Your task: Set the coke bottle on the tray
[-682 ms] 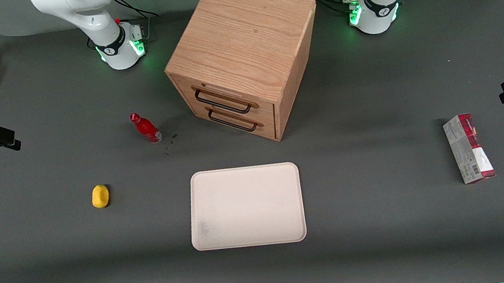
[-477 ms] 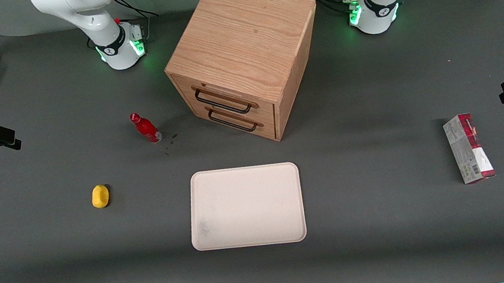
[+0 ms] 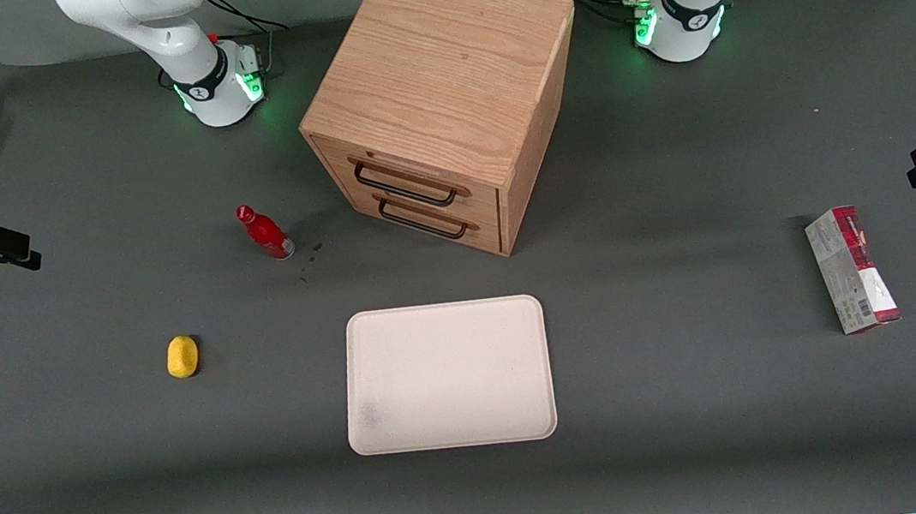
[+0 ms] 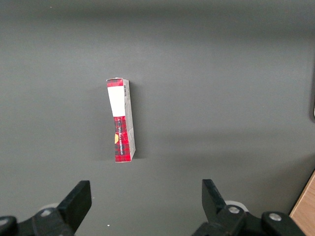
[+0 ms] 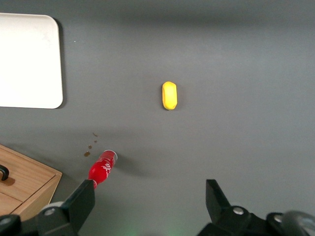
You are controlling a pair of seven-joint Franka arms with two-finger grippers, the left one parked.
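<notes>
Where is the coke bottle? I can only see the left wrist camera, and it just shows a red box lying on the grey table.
Observer: The coke bottle is on the table beside the wooden cabinet, toward the working arm's end.
Operator: Is it on the tray?
Observer: No. The tray lies nearer the front camera than the bottle, with nothing on it.
Operator: What's the gripper doing?
Observer: The gripper hangs open above the table well away from the bottle, not touching it and holding nothing.
</notes>
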